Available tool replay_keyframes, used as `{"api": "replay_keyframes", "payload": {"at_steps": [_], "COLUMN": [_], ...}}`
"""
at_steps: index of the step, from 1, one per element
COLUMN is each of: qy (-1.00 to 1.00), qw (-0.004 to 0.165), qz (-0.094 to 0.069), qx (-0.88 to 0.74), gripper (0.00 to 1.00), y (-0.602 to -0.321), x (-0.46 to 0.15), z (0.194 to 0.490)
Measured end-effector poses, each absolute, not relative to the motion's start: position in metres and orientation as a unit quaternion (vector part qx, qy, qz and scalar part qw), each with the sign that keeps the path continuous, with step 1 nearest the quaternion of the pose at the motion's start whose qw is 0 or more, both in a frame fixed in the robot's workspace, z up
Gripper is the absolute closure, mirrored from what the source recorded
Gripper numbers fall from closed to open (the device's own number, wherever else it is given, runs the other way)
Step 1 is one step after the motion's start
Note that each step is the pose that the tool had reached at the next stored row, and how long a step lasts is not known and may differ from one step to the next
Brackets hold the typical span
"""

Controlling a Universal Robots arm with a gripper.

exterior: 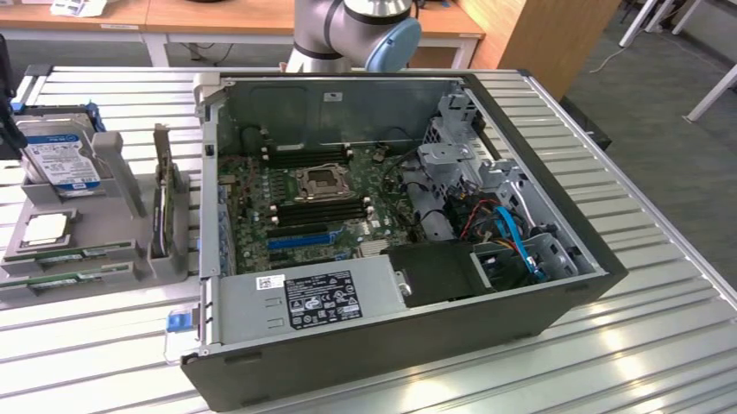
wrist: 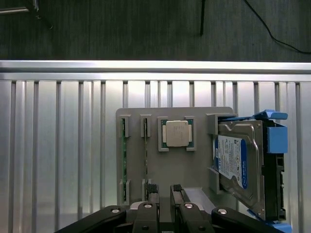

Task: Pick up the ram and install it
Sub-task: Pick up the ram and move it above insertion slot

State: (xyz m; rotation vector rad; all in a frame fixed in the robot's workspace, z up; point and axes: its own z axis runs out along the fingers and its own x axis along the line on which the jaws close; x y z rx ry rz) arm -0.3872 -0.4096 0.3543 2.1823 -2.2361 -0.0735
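The gripper (wrist: 163,187) hovers over the gray tray (wrist: 189,165), jaws slightly spread and empty, near the ram (wrist: 123,155) slotted in that tray.

In gray holder (exterior: 98,226), exterior view's left of computer case (exterior: 345,354): ram (exterior: 72,254) standing upright.
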Motion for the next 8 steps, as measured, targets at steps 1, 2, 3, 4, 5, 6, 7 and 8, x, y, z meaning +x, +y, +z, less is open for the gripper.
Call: {"api": "replay_keyframes", "payload": {"at_steps": [1,2,3,4,5,6,7,8], "qy": [-0.715,-0.715,-0.715,-0.715,-0.715,-0.715,-0.715,-0.715], "qw": [0.008,0.008,0.008,0.008,0.008,0.008,0.008,0.008], "qz": [-0.024,-0.024,-0.024,-0.024,-0.024,-0.024,-0.024,-0.024], "qx": [0.698,0.698,0.698,0.698,0.698,0.698,0.698,0.698], "gripper": [0.76,0.76,0.75,0.75,0.69,0.69,0.69,0.69], "y": [-0.4097,-0.4096,-0.4096,-0.4097,-0.4096,-0.4096,-0.4096,-0.4096], "x": [-0.3872,-0.3872,-0.3872,-0.3872,-0.3872,-0.3872,-0.3872,-0.3872], "z": [0.3543,0.3543,0.3544,0.3543,0.3543,0.3544,0.3544,0.3543]}}
